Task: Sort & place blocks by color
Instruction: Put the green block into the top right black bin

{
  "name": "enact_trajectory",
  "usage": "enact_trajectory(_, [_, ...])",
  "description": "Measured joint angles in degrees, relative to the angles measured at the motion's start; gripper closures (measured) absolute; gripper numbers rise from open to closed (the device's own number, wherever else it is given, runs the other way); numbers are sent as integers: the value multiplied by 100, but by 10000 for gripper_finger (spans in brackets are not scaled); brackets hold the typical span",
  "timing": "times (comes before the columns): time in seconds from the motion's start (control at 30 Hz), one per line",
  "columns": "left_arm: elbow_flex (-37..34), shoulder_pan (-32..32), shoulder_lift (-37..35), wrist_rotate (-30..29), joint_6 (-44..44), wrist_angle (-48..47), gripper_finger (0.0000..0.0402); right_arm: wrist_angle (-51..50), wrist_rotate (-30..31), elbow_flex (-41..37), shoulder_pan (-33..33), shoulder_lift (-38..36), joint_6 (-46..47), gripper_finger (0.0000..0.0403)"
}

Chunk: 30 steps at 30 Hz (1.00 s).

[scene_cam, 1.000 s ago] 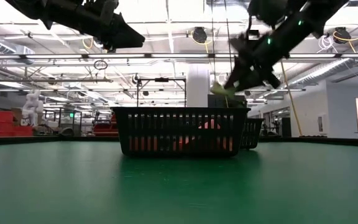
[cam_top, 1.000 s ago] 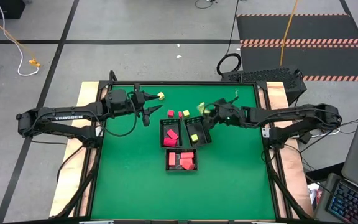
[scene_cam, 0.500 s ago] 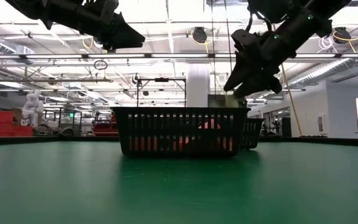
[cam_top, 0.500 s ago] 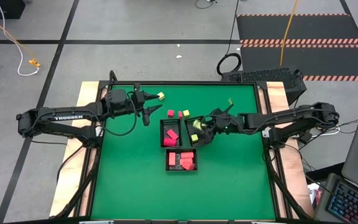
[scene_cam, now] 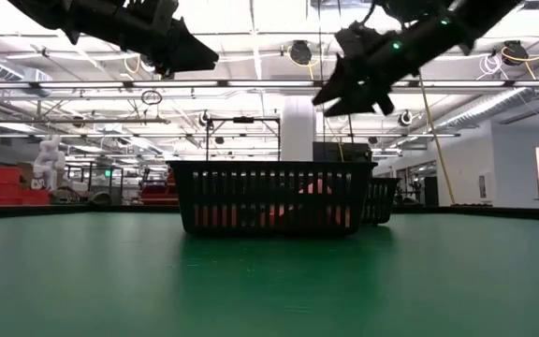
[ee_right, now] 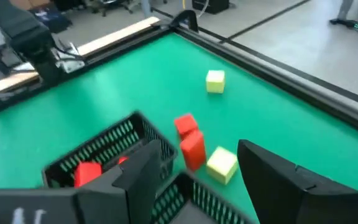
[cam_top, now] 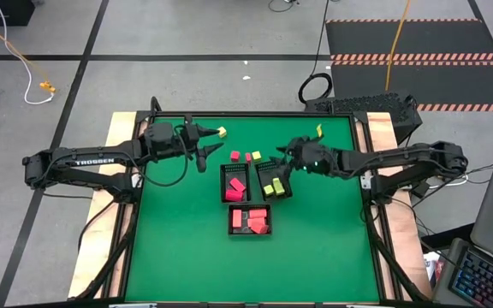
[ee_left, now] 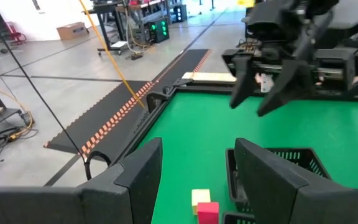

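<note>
Three black mesh trays stand mid-table: the left one (cam_top: pixel 234 182) and the near one (cam_top: pixel 250 219) hold red blocks, the right one (cam_top: pixel 271 181) holds two yellow-green blocks (cam_top: pixel 272 186). Loose on the green mat lie two red blocks (cam_top: pixel 235 156) (ee_right: pixel 193 149) and a yellow one (cam_top: pixel 256 155) (ee_right: pixel 221 165) by the trays' far side, plus a yellow cube (cam_top: pixel 222 132) (ee_right: pixel 215 81) farther off. My right gripper (cam_top: pixel 282 155) (scene_cam: pixel 330 98) (ee_right: pixel 197 186) hangs open and empty above the right tray's far edge. My left gripper (cam_top: pixel 204 145) (ee_left: pixel 197 180) hovers open near the yellow cube.
The table's raised rim (ee_right: pixel 272 68) runs along the far edge. Wooden side boards (cam_top: pixel 114 137) flank the mat. Open green mat (cam_top: pixel 187 239) lies on the near side and to the left of the trays. Beyond the table are a floor cable (cam_top: pixel 24 60) and striped mats.
My right gripper carried a yellow-green block from the trays' far side over the right tray, dipped toward it and let go. The block now lies in that tray beside the other yellow one. The gripper then rose and drew back toward the far right, open.
</note>
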Motion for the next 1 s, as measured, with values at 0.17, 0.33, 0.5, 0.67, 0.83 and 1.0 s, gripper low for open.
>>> enact_trajectory(0.17, [0,0,0,0,2,172,197,-1411,-371,1022,-493,397,-356,193])
enact_trajectory(0.33, [0,68,0,4,46,181,197,-2998,-474,2301,-664,1279,-1142,193])
enact_trajectory(0.5, [0,198,0,4,18,117,197,-3379,-1133,3192,-922,2075,-1580,193])
enact_trajectory(0.67, [0,348,0,7,-98,-53,197,-3956,-1578,3975,-1230,2736,-1706,193])
enact_trajectory(0.83, [0,517,-2,4,-146,-147,197,-4561,-1917,4555,-1424,3348,-1977,199])
enact_trajectory(1.0, [0,627,-2,11,-153,-227,197,-4573,-2184,4693,-1467,3720,-2199,198])
